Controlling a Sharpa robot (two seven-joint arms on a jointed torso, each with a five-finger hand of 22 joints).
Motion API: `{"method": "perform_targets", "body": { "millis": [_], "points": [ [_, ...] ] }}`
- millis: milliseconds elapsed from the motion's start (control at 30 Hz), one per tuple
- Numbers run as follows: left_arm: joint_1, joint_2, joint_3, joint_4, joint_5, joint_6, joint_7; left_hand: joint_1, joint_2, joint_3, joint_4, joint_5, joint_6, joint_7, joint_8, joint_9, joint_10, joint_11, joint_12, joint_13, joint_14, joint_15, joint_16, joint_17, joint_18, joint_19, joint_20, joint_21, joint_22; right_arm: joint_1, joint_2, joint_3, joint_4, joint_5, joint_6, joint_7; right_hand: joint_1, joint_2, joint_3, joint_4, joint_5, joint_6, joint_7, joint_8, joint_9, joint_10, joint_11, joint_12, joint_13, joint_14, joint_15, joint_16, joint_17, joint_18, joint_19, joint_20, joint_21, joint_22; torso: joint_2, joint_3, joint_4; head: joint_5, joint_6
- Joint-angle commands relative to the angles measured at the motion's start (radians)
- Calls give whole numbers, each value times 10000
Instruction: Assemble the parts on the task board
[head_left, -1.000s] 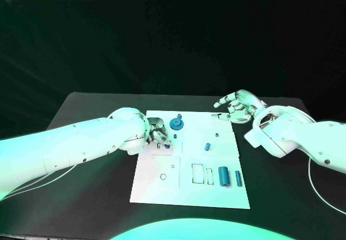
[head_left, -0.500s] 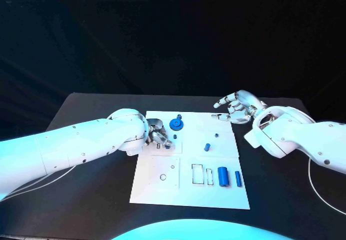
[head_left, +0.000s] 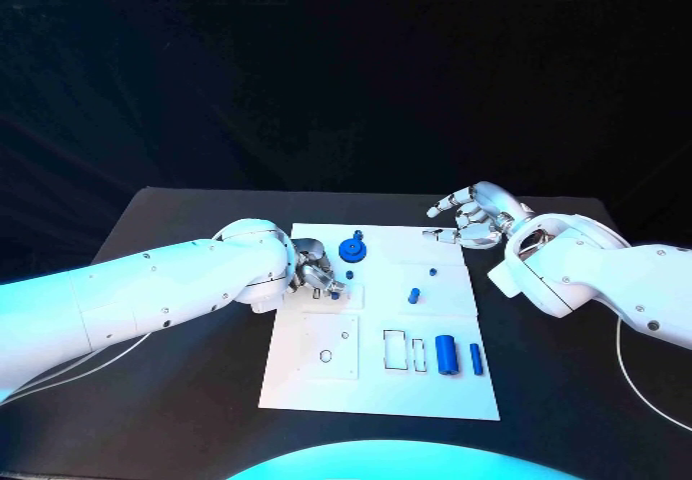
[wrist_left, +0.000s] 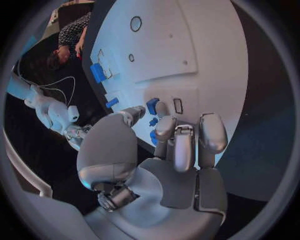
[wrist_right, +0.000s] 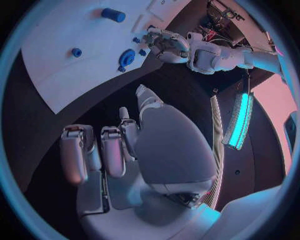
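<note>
My left hand is above the far-left part of the task board, its fingers curled together over a small blue part beside a narrow slot. I judge the step in hand to be seating this part in its place on the board. Whether the fingertips actually pinch the part or merely hover above it I cannot tell; other small blue pieces lie partly hidden under them.

My right hand hangs at the far-right corner of the board, fingers loosely bent and apart, holding nothing.

The board is a white plate, lying flat in the middle of the black table. On it I note a round blue part with a hub near the far edge, a short blue peg lying mid-board, a tiny blue stud just beyond it, and two blue cylinders side by side near the front-right, next to outlined rectangular recesses. A small round hole shows in the front-left panel.

The next move, in my judgement, calls for a fine downward press with the part kept square to its slot; a tilt would likely jam it.
</note>
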Motion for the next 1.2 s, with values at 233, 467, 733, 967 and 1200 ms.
{"method": "perform_targets", "body": {
  "millis": [233, 467, 733, 967, 1200],
  "points": [
    [-4, -244, 237, 319, 357, -214, 36, -211, 92, -342, 15, -198, -3, 37, -81, 31, -86, -7, -45, -129, 887, -60, 18, 2012, -157, 43, -14, -77, -11, -10, -6, 3, -32, -20, 41, 158, -89, 16, 61, 7, 53, 48, -16, 64, -13, -95, -6, -46, 434, 835, 32, -40, 1671, 181, 534, 41, -69, 2064, -9, 5, -3, -12, 37],
    [102, -462, 627, 491, 872, -254, 29, -119, 152, -644, 1, -187, -387, 161, -194, 78, -570, 99, -496, -790, 832, 21, -66, 1822, -117, -107, 37, -183, -222, -11, 0, 3, -74, -20, 27, 168, -121, 15, 56, 10, 53, 40, -15, 64, -19, -98, -4, -50, 430, 833, 32, -43, 1667, 183, 530, 41, -78, 2060, -7, 7, -4, -23, 85],
    [595, -594, 860, 189, 1203, -59, 25, 438, 283, -892, -7, -79, -1037, 497, -733, -148, -1356, 394, -1129, -1733, 732, 278, -186, 1558, -19, -480, 222, -444, -724, -11, -4, 3, -90, -20, 22, 156, -121, 15, 56, 10, 53, 40, -15, 64, -19, -98, -4, -50, 430, 833, 32, -43, 1667, 183, 530, 41, -78, 2060, -2, 19, 10, -5, 112],
    [869, -226, 889, -791, 1054, 388, 24, 605, 368, -968, -4, -61, -1139, 594, -962, -311, -1471, 482, -1187, -1860, 706, 359, -211, 1502, -4, -539, 298, -491, -792, -10, -1, 3, -85, -20, 20, 147, -121, 15, 56, 10, 53, 40, -15, 64, -19, -98, -4, -50, 430, 833, 32, -43, 1667, 183, 530, 41, -78, 2060, 6, 3, 16, 5, 132],
    [922, 365, 809, -1861, 957, 768, 19, 637, 403, -1000, 5, -60, -1168, 628, -1042, -371, -1533, 513, -1228, -1937, 696, 386, -221, 1478, 7, -578, 324, -519, -844, -10, 9, 4, -81, -20, 25, 148, -121, 15, 56, 10, 53, 40, -15, 64, -19, -98, -4, -50, 430, 833, 32, -43, 1667, 183, 530, 41, -78, 2060, 45, -24, -9, -1, 134]
  ]
}}
